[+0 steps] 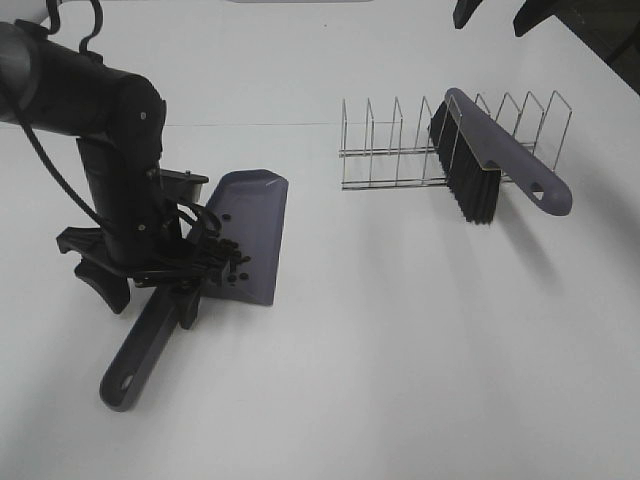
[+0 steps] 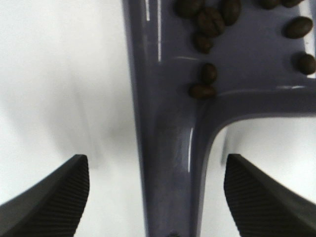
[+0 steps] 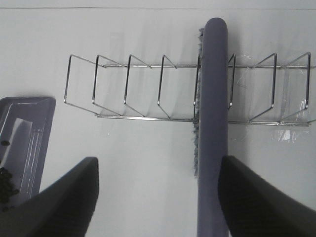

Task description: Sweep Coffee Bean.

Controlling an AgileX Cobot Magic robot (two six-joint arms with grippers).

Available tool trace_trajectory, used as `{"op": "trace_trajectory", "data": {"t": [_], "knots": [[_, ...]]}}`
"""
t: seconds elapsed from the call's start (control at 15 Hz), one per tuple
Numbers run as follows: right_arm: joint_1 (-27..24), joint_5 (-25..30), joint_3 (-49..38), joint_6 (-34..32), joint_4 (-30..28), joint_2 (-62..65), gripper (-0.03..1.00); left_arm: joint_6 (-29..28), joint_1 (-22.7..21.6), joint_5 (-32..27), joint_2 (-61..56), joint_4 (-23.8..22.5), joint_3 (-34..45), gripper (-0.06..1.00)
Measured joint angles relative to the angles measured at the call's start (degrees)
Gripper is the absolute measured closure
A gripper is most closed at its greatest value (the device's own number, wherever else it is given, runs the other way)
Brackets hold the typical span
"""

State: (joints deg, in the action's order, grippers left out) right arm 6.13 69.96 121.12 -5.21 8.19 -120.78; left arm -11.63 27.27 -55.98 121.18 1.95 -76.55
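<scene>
The grey-purple dustpan [image 1: 255,215] lies flat on the white table at the left, its handle [image 1: 135,360] pointing toward the front edge. Coffee beans [image 1: 236,262] sit clustered in the pan's rear near the handle, and show close up as dark ovals [image 2: 210,22]. My left gripper [image 2: 157,162] is open and straddles the dustpan handle [image 2: 168,148], with a gap on each side of it. The brush [image 1: 500,150] rests in the wire rack [image 1: 400,145], bristles down. My right gripper [image 3: 159,162] is open above the table, with the brush handle [image 3: 212,128] well below the fingers and nothing held.
The wire rack [image 3: 148,89] has several empty slots beside the brush. The left arm [image 1: 110,170] looms over the pan's handle end. A corner of the dustpan [image 3: 24,143] shows in the right wrist view. Bare white table spans the middle and front right.
</scene>
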Motion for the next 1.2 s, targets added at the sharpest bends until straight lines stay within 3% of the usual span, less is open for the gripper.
{"op": "trace_trajectory", "data": {"t": [0.27, 0.4, 0.47, 0.93, 1.07, 1.2], "knots": [[0.0, 0.0, -9.1, 0.0, 0.0, 6.2, 0.37, 0.0, -2.8, -1.1, -5.6, -1.3, -0.1, 0.27], [0.0, 0.0, -16.4, 0.0, 0.0, 10.6, 0.37, 1.7, -6.9, -2.1, -8.7, -1.4, -0.2, 0.27], [0.0, -0.1, -22.1, 0.1, -0.1, 14.2, 0.37, 4.2, -11.9, -3.3, -12.8, -1.9, -0.2, 0.27], [0.0, -0.1, -46.6, 1.5, -0.9, 33.1, 0.37, 10.9, -23.9, -10.7, -29.3, -1.9, -0.2, 0.27], [0.0, 0.0, -54.7, 1.5, -1.1, 43.1, 0.37, 12.0, -30.0, -12.4, -40.0, -1.7, -0.2, 0.27], [0.0, 0.0, -57.9, 1.5, -1.1, 47.6, 0.37, 12.1, -31.4, -12.4, -44.7, -1.9, 0.4, 0.27]]}}
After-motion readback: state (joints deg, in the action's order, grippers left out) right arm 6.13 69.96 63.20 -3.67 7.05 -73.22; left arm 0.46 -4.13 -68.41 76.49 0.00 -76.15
